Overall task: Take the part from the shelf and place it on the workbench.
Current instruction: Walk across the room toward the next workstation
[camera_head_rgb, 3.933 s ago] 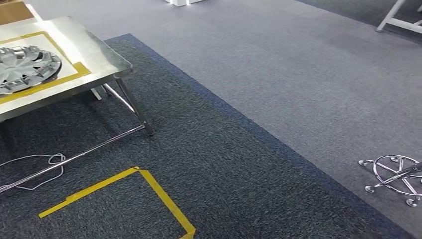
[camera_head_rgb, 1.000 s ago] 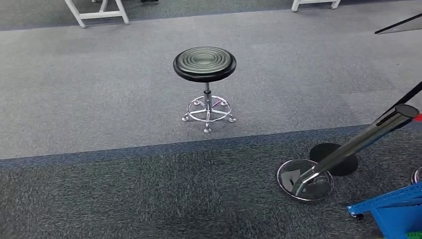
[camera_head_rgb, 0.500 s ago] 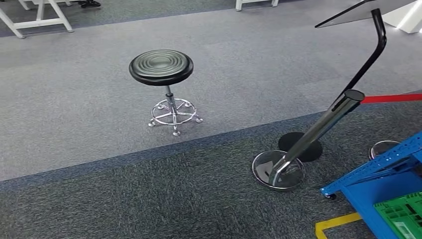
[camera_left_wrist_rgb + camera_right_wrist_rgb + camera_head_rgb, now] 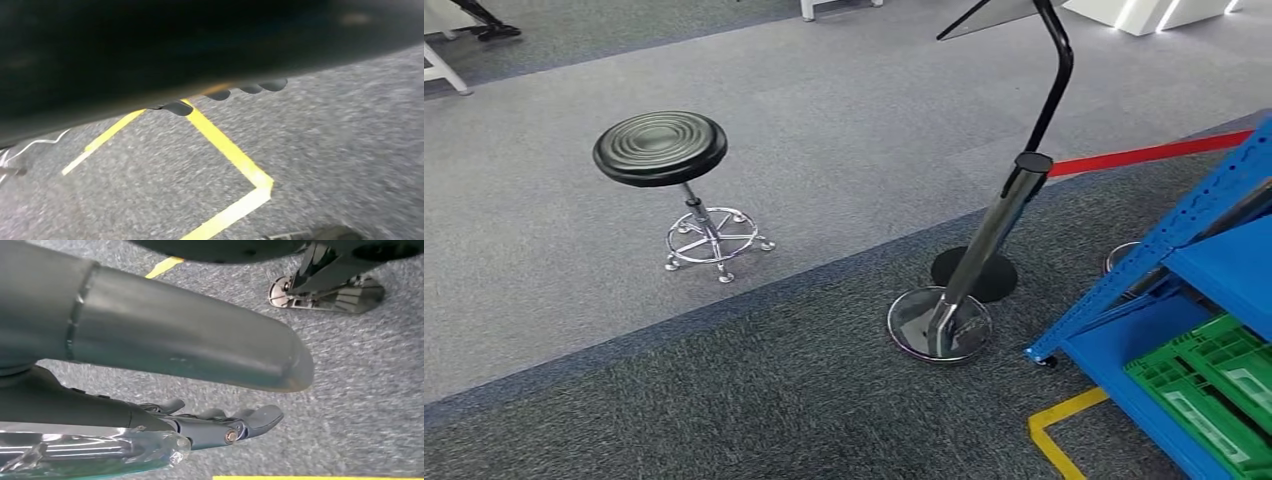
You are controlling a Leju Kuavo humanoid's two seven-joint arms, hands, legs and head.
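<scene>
The blue metal shelf (image 4: 1214, 250) comes in at the right edge of the head view, with a green slatted crate (image 4: 1214, 395) on its low tier. In the right wrist view my right hand (image 4: 215, 422) hangs over grey carpet. Its thick grey thumb (image 4: 190, 347) and dark fingers (image 4: 255, 417) are stretched out and hold nothing. In the left wrist view a few dark fingertips (image 4: 220, 94) of my left hand peek from under a dark blurred mass; how they lie is unclear.
A black round stool (image 4: 661, 148) on a chrome base stands at the left. A chrome barrier post (image 4: 989, 245) with a red belt (image 4: 1154, 152) leans just left of the shelf. Yellow floor tape (image 4: 1064, 440) marks the carpet by the shelf's corner.
The whole picture has swung to the right: the steel workbench with the hubcap has left the view, the stool has slid left, and the blue shelf has come in at the right.
</scene>
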